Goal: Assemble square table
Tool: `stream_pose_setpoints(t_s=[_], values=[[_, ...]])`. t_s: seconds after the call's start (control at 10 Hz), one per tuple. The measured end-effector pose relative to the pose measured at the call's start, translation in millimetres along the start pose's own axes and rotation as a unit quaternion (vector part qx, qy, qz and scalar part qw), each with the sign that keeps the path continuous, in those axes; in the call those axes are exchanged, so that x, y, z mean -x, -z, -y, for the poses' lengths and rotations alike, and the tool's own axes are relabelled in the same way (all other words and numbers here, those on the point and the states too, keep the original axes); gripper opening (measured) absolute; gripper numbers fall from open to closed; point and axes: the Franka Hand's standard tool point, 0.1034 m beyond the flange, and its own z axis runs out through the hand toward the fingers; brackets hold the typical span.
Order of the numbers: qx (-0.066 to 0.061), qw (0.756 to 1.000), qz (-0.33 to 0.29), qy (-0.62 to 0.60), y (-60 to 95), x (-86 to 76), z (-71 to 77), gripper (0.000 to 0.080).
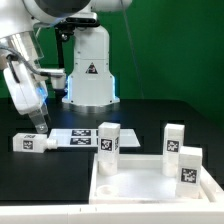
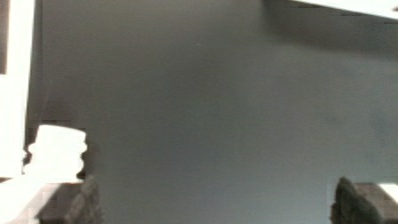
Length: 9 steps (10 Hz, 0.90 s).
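The square table top (image 1: 145, 185) lies flat at the front on the exterior view's right. Three white tagged legs stand upright at it: one at its back left corner (image 1: 108, 143), one at its back right corner, one at its right side (image 1: 188, 164). Another leg (image 1: 25, 143) lies on the black table at the left. My gripper (image 1: 38, 124) hangs just above and behind that lying leg, open and empty. In the wrist view my gripper (image 2: 217, 205) is wide open over bare table, with a white leg end (image 2: 54, 150) just beside one finger (image 2: 68, 200).
The marker board (image 1: 75, 137) lies flat between the lying leg and the table top. The white robot base (image 1: 90, 65) with a warning triangle stands behind. White edges show at the wrist view's border (image 2: 338, 8).
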Motion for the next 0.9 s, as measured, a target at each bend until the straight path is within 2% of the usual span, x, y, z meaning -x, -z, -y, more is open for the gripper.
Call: stream_pose_setpoints(t_s=[0.5,0.8,0.9], values=[[0.003,1.000,-0.003,0.002,-1.3,-3.6,-5.6,0.0649],[0.012,0.999,-0.020,-0.026,-3.6,-26.7,-42.7,0.0649],[0.016,0.999,-0.023,-0.027,-5.6,-29.5,-50.7,0.0649]])
